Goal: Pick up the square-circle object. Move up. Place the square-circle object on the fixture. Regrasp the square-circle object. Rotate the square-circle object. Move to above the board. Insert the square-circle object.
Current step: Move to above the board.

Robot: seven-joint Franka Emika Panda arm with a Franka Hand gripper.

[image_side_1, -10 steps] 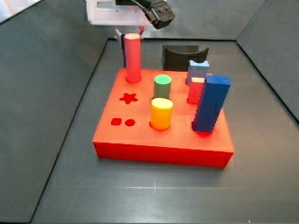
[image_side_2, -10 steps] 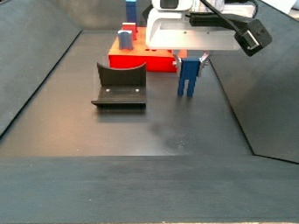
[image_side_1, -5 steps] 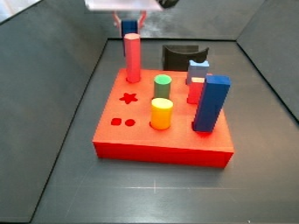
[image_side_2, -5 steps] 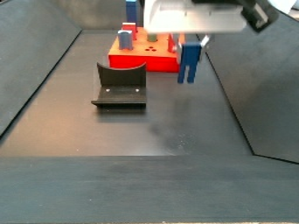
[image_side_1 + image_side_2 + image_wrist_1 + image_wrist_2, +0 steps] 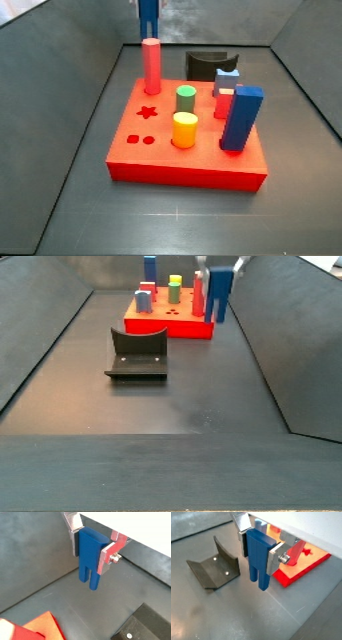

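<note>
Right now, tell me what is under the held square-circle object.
In a wrist view, bare dark floor lies below the square-circle object, clamped in the gripper. Nothing hidden there.

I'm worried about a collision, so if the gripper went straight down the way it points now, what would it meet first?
The gripper is shut on the square-circle object, which hangs below the jaws. Its lower end would touch first, probably on bare dark floor between the fixture and the board; depth is uncertain.
</note>
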